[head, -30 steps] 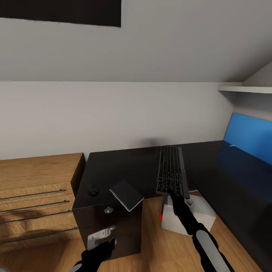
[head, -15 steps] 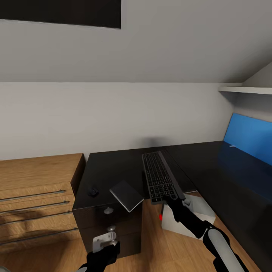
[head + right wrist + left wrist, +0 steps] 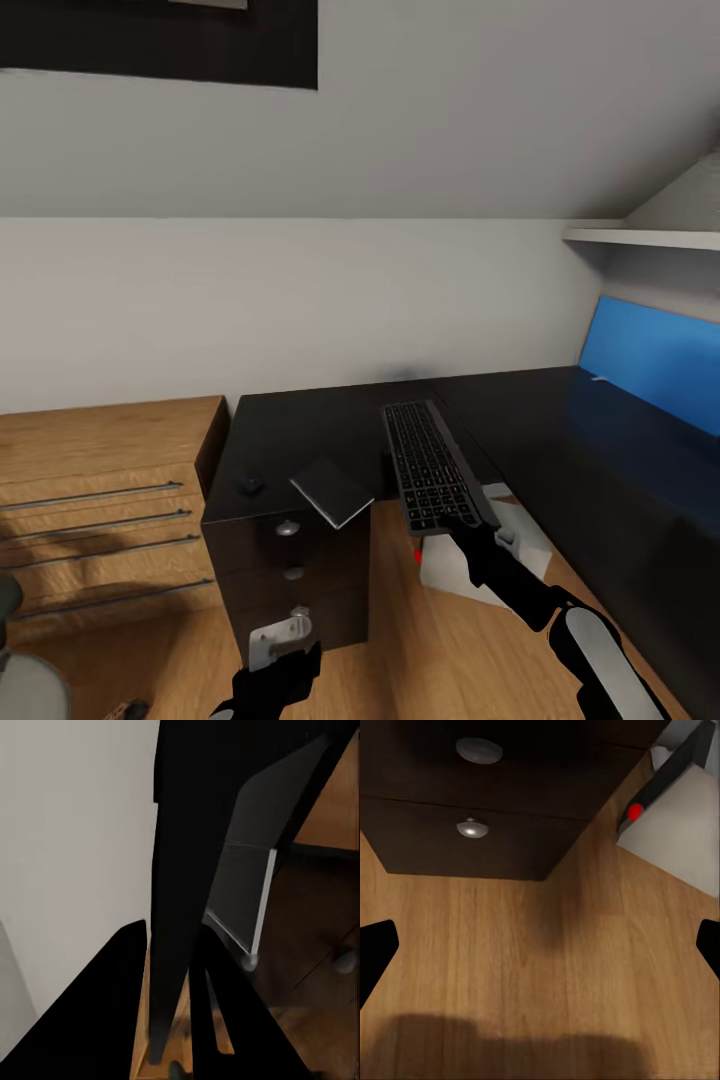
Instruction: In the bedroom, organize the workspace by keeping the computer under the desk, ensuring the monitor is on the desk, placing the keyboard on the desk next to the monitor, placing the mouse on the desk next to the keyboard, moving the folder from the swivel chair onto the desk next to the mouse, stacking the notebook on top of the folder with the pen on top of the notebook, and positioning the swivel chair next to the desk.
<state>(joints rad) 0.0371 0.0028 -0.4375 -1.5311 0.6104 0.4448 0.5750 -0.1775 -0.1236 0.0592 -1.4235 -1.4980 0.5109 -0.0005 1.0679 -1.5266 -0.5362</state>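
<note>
Black jointed arms, grey-silver forearm segment on right arm (image 3: 590, 650); left pincer (image 3: 275, 640) pale grey, fingers black.

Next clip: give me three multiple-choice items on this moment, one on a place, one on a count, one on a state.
1. Where is the notebook?
A. flat on the floor
B. on the desk corner, overhanging its edge
C. on the dresser

2. How many round knobs show on the desk's drawer front in the head view?
A. one
B. three
C. five

3. What is the right gripper doing?
A. hanging open
B. shut on the mouse
C. shut on the keyboard

Answers:
1 B, the grey cover juts past the black top's front corner.
2 B, three silver knobs sit one below another.
3 C, the gripper clamps the keyboard's near end and holds it tilted above the desk.
</note>
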